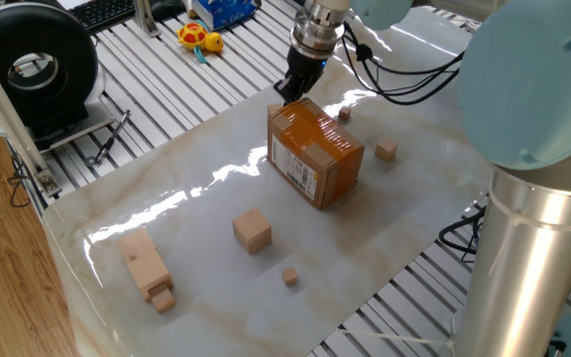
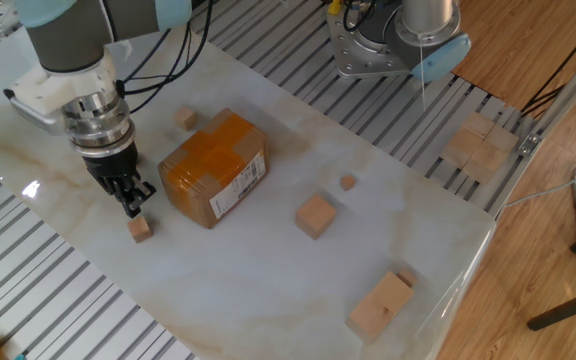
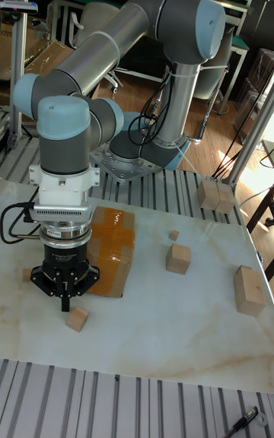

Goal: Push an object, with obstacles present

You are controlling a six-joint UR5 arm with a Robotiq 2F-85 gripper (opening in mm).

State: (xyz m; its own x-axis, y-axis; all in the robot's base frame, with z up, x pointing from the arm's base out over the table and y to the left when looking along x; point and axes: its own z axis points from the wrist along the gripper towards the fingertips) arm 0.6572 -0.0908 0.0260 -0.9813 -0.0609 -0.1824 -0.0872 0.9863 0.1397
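The object, a small light-wood cube, lies on the white marble table, just off the left front corner of the brown taped cardboard box. My gripper points straight down with its fingers pressed together, nothing held. Its tip hangs right behind the cube, at or just off its top edge. In one fixed view the box and gripper hide the cube.
A similar small cube sits behind the box. A larger cube, a tiny one and big blocks lie farther along. More blocks rest on the slatted frame.
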